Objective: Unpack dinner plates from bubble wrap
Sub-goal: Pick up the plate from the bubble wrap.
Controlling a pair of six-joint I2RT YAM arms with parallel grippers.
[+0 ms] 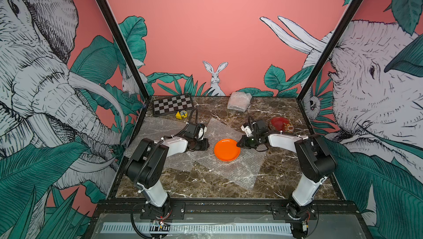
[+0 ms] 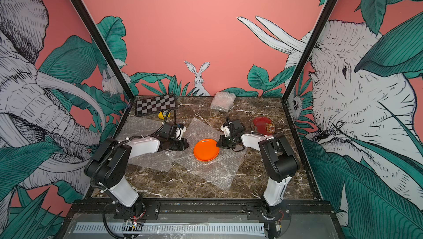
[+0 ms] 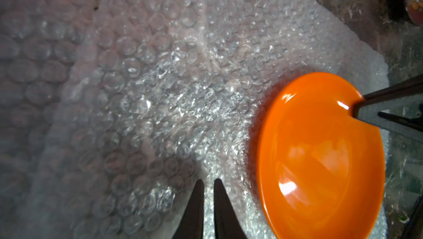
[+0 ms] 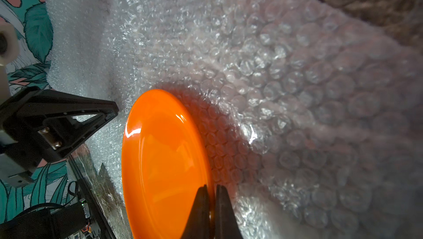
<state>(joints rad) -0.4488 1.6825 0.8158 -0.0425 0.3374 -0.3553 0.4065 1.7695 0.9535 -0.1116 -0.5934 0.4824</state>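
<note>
The orange plate (image 1: 227,150) is glossy and smooth, the bubble wrap (image 1: 231,173) clear dimpled plastic, the tabletop (image 1: 183,185) polished veined stone.

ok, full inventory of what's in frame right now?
orange plate: 1, bright orange, centre, on the flat wrap
red plate: 1, dark red with flowers, right rear
flat bubble wrap sheets: 2, clear whitish, centre and left
bubble wrap bundle: 1, whitish, back centre, contents hidden
checkered board: 1, black and white, back left
small block: 1, yellow, by the board
table: 1, dark marble
left pincer: 1, black, nearly closed over the flat wrap
right pincer: 1, black, shut on the orange plate's rim
</note>
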